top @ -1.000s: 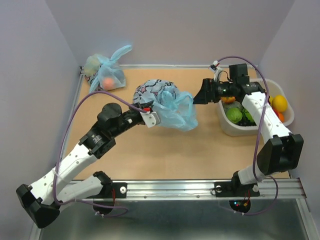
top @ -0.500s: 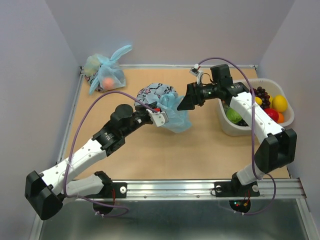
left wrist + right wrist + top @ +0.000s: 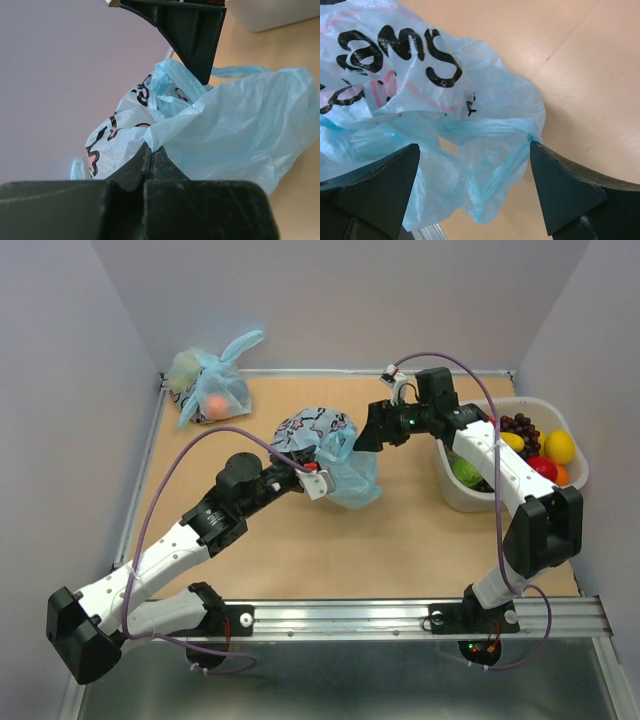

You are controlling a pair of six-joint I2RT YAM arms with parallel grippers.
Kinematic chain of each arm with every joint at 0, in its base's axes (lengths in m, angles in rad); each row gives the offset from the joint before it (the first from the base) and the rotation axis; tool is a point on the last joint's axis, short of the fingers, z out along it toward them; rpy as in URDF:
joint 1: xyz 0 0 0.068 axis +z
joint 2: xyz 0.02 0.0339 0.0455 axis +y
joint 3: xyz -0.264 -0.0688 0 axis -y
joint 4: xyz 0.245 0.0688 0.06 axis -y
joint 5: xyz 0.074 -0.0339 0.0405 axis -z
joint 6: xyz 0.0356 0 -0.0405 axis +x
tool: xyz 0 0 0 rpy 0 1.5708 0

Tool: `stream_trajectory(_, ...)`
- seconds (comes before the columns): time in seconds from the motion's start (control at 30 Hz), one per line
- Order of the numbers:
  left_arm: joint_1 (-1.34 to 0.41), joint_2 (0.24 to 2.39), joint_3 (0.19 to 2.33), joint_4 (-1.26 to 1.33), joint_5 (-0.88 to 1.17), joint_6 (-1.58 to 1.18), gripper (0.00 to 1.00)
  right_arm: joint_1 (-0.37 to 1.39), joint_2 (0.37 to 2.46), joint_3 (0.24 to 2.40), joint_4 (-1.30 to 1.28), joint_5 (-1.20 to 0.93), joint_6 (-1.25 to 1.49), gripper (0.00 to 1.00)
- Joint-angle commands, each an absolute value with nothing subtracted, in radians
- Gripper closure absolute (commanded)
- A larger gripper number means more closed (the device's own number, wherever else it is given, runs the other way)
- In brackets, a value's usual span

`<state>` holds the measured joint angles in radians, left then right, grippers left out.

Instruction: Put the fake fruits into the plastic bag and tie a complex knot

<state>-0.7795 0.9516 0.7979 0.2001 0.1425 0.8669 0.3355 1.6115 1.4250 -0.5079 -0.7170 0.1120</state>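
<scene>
What the thin translucent light-blue plastic bag [image 3: 312, 428], with its white panel printed in pink and black, holds cannot be seen. Its film is crumpled into a rounded lump. The handles are lost in the folds, so whether they are twisted together cannot be told. In the top view the tips of the left fingers [image 3: 150, 161] show at the edge of the film. The right arm covers part of the pale plastic tub [image 3: 465, 502] at the right edge of the tan surface [image 3: 400, 540]. In that tub lie glossy plastic fruits [image 3: 467, 471]: a green one, dark grapes, a yellow, a red and an orange one, some cut off by the arm.

The bag is held up near the middle, toward the back, between the two arms. Its loose blue flap spreads toward the near right. The left fingers meet it from the near left side, and the right fingers [image 3: 364, 433] come from the right, close to its top.

The left fingers are pressed together, with a fold of the blue film pinched between them. The right fingers stand wide apart just over the bag, with a ridge of blue film in the gap between them; whether they touch it cannot be told. A smaller light-blue bag [image 3: 210, 390] with pale and pink lumps sits at the back left corner, well apart.
</scene>
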Motion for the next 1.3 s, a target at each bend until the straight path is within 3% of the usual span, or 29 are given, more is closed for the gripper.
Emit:
stream_trajectory(0.0,-0.785,0.911,0.81,0.261,0.147,0.867,1.0,0.342,1.574,1.421,-0.456,-0.618,0.083,0.06)
stream_trajectory(0.17,-0.785,0.894,0.787,0.252,0.144,0.882,1.0,0.341,1.52,1.379,-0.466,-0.54,0.06,0.16)
stream_trajectory(0.27,-0.787,0.885,0.787,0.249,0.152,0.881,1.0,0.341,1.499,1.365,-0.466,-0.543,0.055,0.16)
stream_trajectory(0.33,-0.787,0.877,0.787,0.245,0.155,0.887,1.0,0.341,1.499,1.364,-0.468,-0.535,0.048,0.14)
stream_trajectory(0.43,-0.787,0.874,0.788,0.242,0.152,0.894,1.0,0.336,1.517,1.374,-0.474,-0.581,0.035,0.03)
stream_trajectory(0.5,-0.787,0.874,0.788,0.239,0.155,0.896,1.0,0.33,1.539,1.381,-0.474,-0.667,0.041,0.04)
stream_trajectory(0.53,-0.787,0.874,0.788,0.239,0.156,0.894,1.0,0.331,1.546,1.384,-0.472,-0.702,0.043,0.09)
stream_trajectory(0.57,-0.787,0.874,0.792,0.239,0.153,0.887,1.0,0.331,1.561,1.39,-0.472,-0.757,0.044,0.22)
stream_trajectory(0.63,-0.787,0.882,0.793,0.244,0.146,0.87,1.0,0.331,1.571,1.394,-0.472,-0.813,0.044,0.4)
stream_trajectory(0.67,-0.787,0.885,0.792,0.258,0.117,0.859,1.0,0.331,1.572,1.396,-0.471,-0.854,0.04,0.63)
stream_trajectory(0.7,-0.785,0.891,0.792,0.261,0.071,0.824,1.0,0.331,1.56,1.397,-0.472,-0.867,0.035,0.97)
stream_trajectory(0.87,-0.749,0.877,0.717,0.262,-0.073,0.726,1.0,0.272,1.45,1.414,-0.469,-0.764,0.014,0.99)
stream_trajectory(1.07,-0.573,0.818,0.566,0.271,-0.057,0.637,0.99,0.095,1.422,1.519,-0.463,-0.808,0.04,0.99)
stream_trajectory(1.27,-0.537,0.772,0.48,0.285,-0.04,0.666,0.9,0.095,1.42,1.546,-0.443,-0.843,0.075,0.99)
